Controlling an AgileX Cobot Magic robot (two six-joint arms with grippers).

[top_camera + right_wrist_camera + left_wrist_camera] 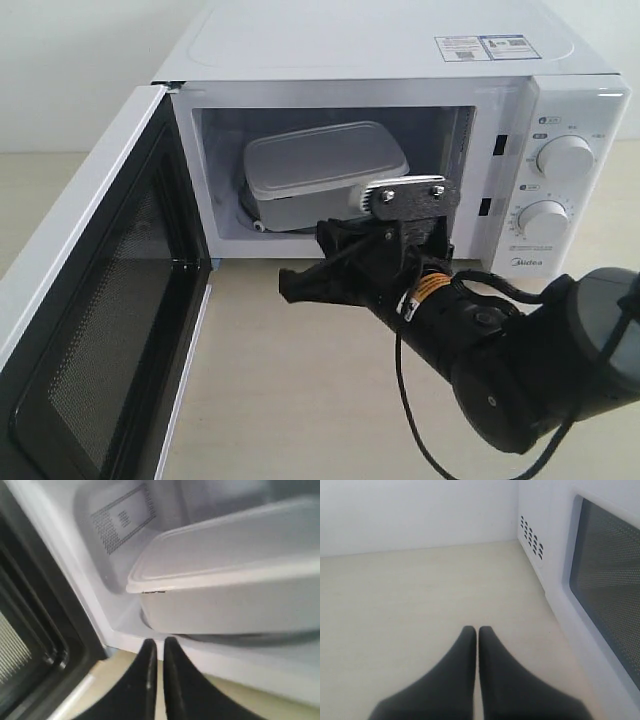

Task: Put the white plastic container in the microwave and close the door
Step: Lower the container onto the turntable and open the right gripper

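We find the white plastic container point(325, 160) inside the microwave point(350, 40), upper centre; the door point(100, 330) stands lower left.

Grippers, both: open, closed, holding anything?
Left gripper: closed, holding nothing.
Right gripper: closed, holding nothing; the container sits free inside the microwave.

Light is soft and even w/ only weak shadows, ext. view is sharp, both wrist views less so (right one blurred, esp. white plastic container point(240, 580)), microwave point(380, 40) top almost overexposed.
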